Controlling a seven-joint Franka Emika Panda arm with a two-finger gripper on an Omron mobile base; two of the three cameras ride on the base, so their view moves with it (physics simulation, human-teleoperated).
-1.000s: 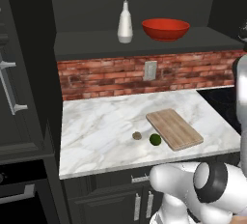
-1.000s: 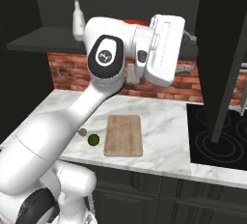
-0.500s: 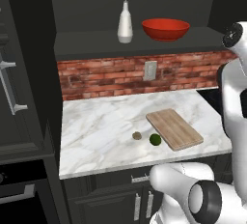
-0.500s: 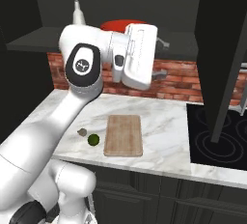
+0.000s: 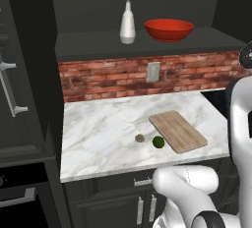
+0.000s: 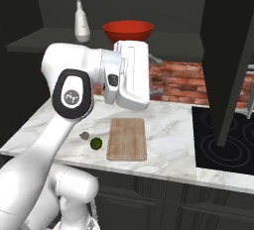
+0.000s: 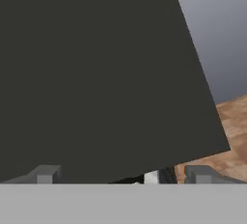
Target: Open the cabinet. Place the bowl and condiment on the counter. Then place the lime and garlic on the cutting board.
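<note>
Cabinet (image 5: 147, 40): stands open; its dark shelf is seen above the brick wall, and a dark door (image 6: 225, 60) hangs open at the right in the right base view.
Bowl (image 5: 169, 29): the red bowl is seen on the cabinet shelf, right of the condiment and slightly apart from it.
Condiment (image 5: 127, 23): the white bottle stands upright on the shelf, nozzle up.
Surface (image 5: 103, 128): the marble surface lies below the brick wall, with a black stovetop (image 6: 223, 144) to its right.
Cutting board (image 5: 177, 131): lies flat on the right part of the surface, nothing on it.
Lime (image 5: 158, 142): rests on the surface just beside the board's near left edge.
Garlic (image 5: 140, 137): rests on the surface just left of the lime, close to it but apart.
Fingers (image 7: 45, 175): two tips are seen spread wide in the hand view, nothing between them, a dark flat panel close ahead.
Arm (image 6: 124, 73): is raised above the surface, in front of the brick wall and up at the shelf's height.
</note>
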